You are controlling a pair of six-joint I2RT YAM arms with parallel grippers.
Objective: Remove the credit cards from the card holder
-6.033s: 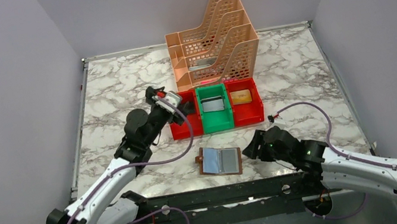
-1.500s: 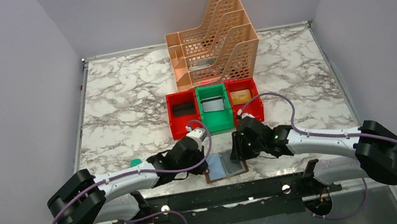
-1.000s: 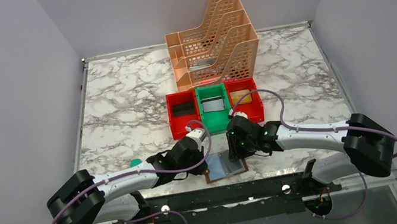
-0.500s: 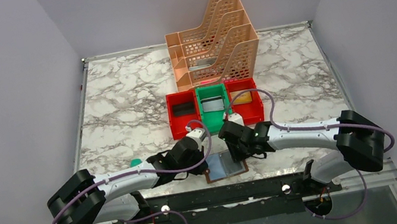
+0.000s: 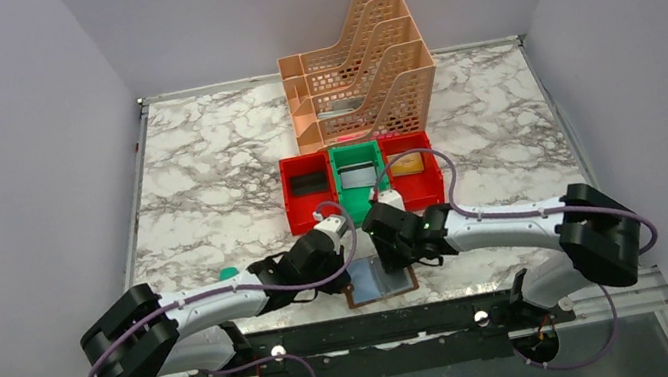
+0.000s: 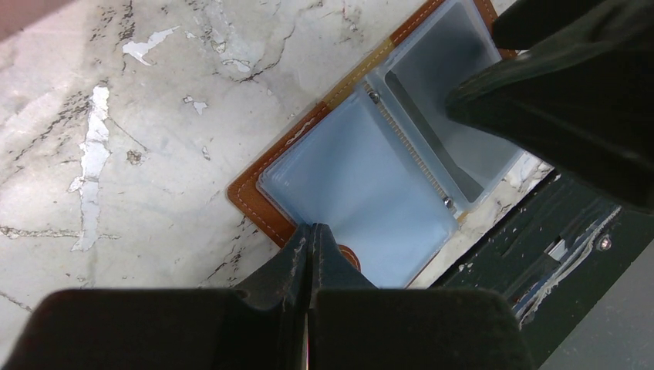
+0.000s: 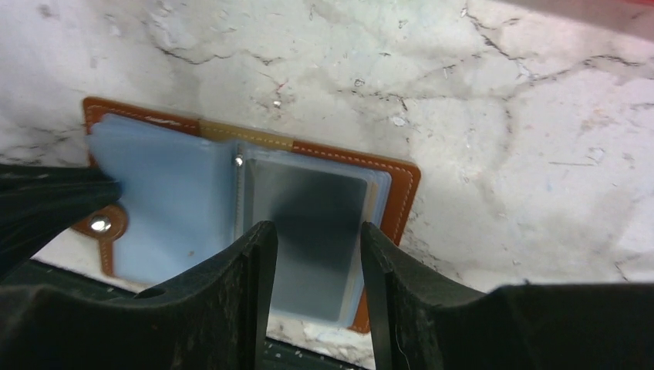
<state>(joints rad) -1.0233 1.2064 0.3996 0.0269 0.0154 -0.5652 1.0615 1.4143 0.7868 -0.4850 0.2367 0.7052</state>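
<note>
The card holder (image 5: 383,283) lies open near the table's front edge, brown leather with grey-blue pockets (image 6: 362,181). A grey credit card (image 7: 312,196) sits in its right pocket, and the left pocket (image 7: 166,193) looks plain blue. My left gripper (image 6: 310,230) is shut with nothing between the fingers, its tip pressing on the holder's left half beside the snap tab (image 7: 99,224). My right gripper (image 7: 316,230) is open and hovers over the right pocket, one finger on each side of the card. From above, the left gripper (image 5: 351,269) and the right gripper (image 5: 390,259) meet over the holder.
Behind the holder stand a red bin (image 5: 292,195), a green bin (image 5: 346,197) holding a silvery card and a red bin (image 5: 430,183) holding a yellow one. An orange file rack (image 5: 356,63) is further back. The black front rail (image 5: 382,328) runs just below the holder.
My right gripper has moved left over the holder's right pocket and its jaws have closed a little. The left gripper has come down and shut on the holder's left half.
</note>
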